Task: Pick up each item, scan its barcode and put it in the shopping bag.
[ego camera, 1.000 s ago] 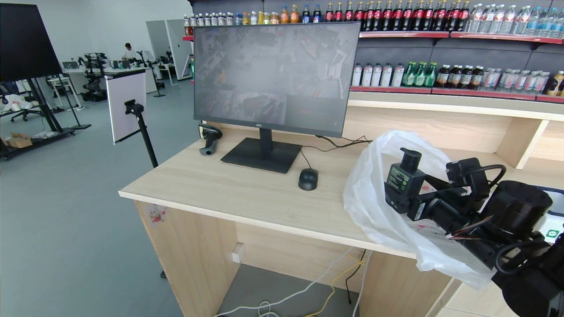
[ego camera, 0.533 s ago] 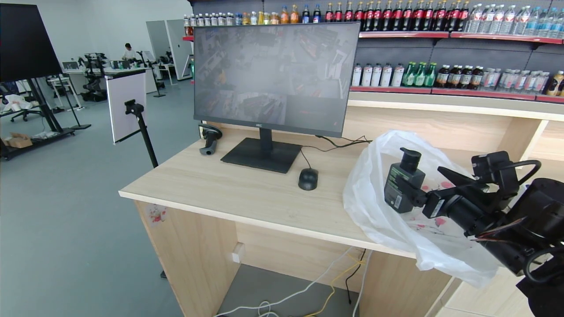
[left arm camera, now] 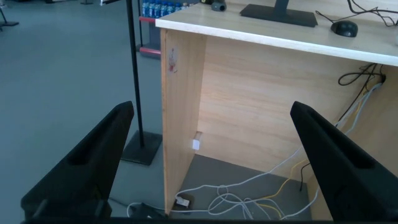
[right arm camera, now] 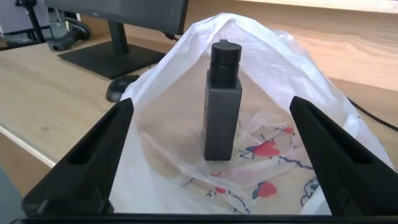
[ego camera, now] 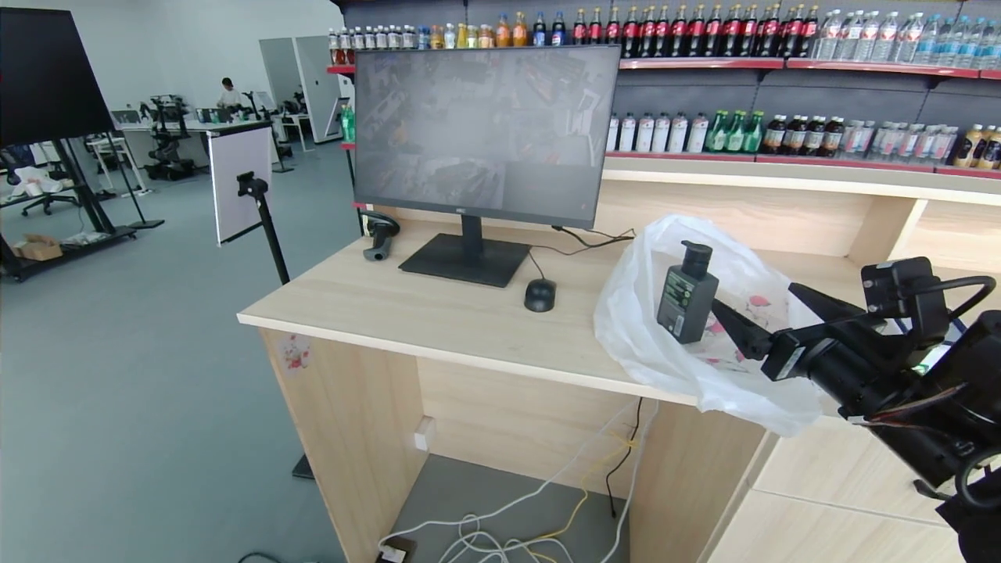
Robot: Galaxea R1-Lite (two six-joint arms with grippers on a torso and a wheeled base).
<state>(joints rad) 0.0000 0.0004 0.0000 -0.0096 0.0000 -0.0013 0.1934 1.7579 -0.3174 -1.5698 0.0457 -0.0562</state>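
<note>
Dark grey plastic bottle, square-shouldered with pump cap, stands upright in thin white shopping bag, just ahead of right gripper jaws (spread, not touching). Jaws of left gripper spread too.

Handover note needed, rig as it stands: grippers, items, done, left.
Right gripper: open, just short of the bottle, not touching it.
Left gripper: open, empty, low beside the desk.
Bottle: upright inside the bag on the desk. Scanner lies by the monitor.
Done: bottle bagged.
Left: any further items, scan, then bag.
</note>
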